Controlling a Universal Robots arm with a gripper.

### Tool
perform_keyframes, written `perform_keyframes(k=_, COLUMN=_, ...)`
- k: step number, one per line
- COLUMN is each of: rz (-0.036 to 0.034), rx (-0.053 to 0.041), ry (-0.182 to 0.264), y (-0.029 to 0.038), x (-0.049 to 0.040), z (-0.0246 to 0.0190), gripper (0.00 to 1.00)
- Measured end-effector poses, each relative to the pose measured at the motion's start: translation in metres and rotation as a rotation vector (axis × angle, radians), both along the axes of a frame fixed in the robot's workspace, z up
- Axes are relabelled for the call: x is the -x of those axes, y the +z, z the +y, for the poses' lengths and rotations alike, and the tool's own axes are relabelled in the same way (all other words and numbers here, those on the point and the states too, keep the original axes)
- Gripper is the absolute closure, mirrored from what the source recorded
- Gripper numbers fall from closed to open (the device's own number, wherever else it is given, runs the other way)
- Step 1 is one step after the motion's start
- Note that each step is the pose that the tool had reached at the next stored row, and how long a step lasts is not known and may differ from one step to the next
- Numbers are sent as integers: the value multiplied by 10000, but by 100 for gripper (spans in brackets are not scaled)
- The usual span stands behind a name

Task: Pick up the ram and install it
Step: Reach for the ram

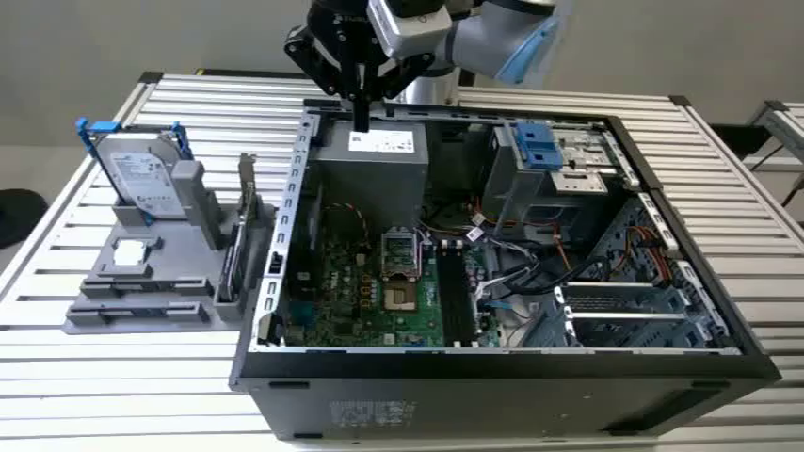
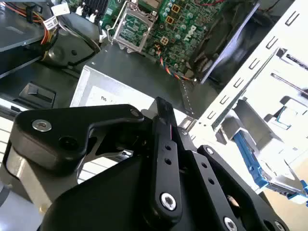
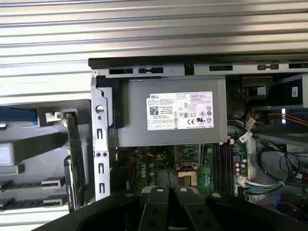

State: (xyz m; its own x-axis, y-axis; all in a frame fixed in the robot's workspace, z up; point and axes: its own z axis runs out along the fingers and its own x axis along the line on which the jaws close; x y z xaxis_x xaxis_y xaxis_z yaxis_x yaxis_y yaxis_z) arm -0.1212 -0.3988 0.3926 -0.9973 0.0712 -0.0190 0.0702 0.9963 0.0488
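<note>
Pincer [image 1: 361,94] closed on nothing, over white-labelled power supply [image 1: 372,174]

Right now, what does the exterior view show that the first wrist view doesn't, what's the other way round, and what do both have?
Exterior view: the gripper whole, hanging above the power supply; the hard drive standing in its blue frame; the drive cage's blue latch; the case's near wall. First wrist view: the power supply's label face on, from above. Both: the power supply, the motherboard with its processor socket, and the upright card beside the case.
</note>
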Motion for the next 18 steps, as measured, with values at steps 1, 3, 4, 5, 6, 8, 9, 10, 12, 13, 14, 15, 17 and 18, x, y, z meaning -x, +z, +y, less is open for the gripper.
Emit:
perform_keyframes(k=1, rz=0, rx=0, ry=0, y=0, x=0, z=0, gripper=100)
perform_keyframes(k=3, rz=0, rx=0, ry=1, y=0, x=0, z=0, gripper=100)
perform_keyframes(k=4, rz=0, rx=0, ry=1, y=0, x=0, z=0, gripper=100)
perform_keyframes(k=5, rz=0, rx=0, ry=1, y=0, x=0, z=0, gripper=100)
perform_keyframes(k=6, rz=0, rx=0, ry=0, y=0, x=0, z=0, gripper=100)
perform_keyframes(k=8, rz=0, rx=0, ry=0, y=0, x=1, z=0, gripper=100)
perform_keyframes(k=9, rz=0, rx=0, ry=0, y=0, x=1, z=0, gripper=100)
perform_keyframes(k=10, rz=0, rx=0, ry=0, y=0, x=1, z=0, gripper=100)
perform_keyframes(k=12, rz=0, rx=0, ry=-1, y=0, x=6, z=0, gripper=100)
perform_keyframes(k=13, rz=0, rx=0, ry=-1, y=0, x=12, z=0, gripper=100)
perform_keyframes(k=14, rz=0, rx=0, ry=0, y=0, x=21, z=0, gripper=100)
perform_keyframes(k=15, rz=0, rx=1, ry=0, y=0, x=31, z=0, gripper=100)
perform_keyframes(k=17, rz=0, rx=1, ry=0, y=0, x=51, z=0, gripper=100)
perform_keyframes(k=18, rz=0, rx=0, ry=0, y=0, x=61, z=0, gripper=100)
